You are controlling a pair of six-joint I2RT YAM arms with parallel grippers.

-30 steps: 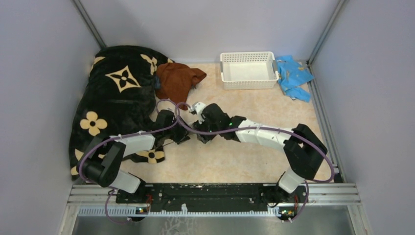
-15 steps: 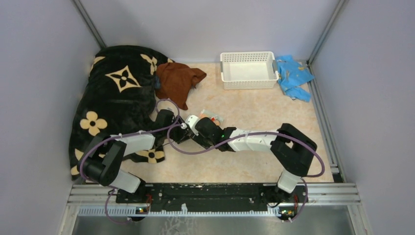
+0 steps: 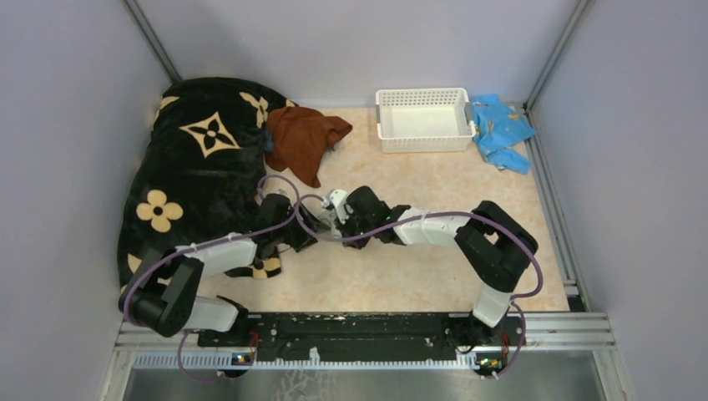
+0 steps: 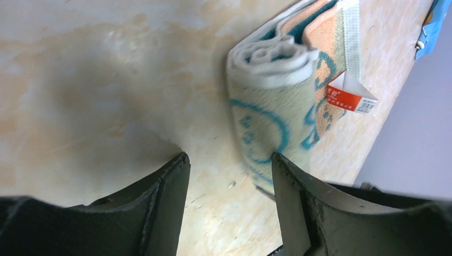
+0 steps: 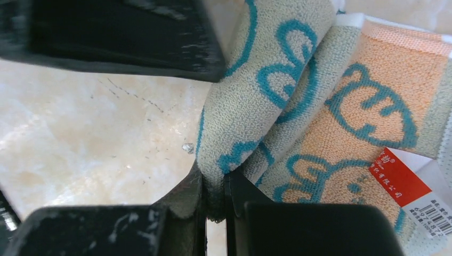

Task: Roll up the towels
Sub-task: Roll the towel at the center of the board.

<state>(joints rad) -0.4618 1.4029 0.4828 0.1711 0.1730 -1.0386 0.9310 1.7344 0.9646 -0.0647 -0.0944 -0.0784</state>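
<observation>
Towel point(image 4: 266, 122), teal-and-white and part-rolled, lay at centre of the overhead frame, long axis running away from my open, empty left claw point(image 4: 229, 165), while my right claw point(image 5: 213, 192) was pinched shut on its fold.

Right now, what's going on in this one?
Both arms are working the patterned towel mid-table, and it is partly rolled. The right tool is shut on a fold of it. The left tool stands open beside the rolled end, holding nothing. The brown towel lies crumpled at the back, at the edge of the black blanket.
</observation>
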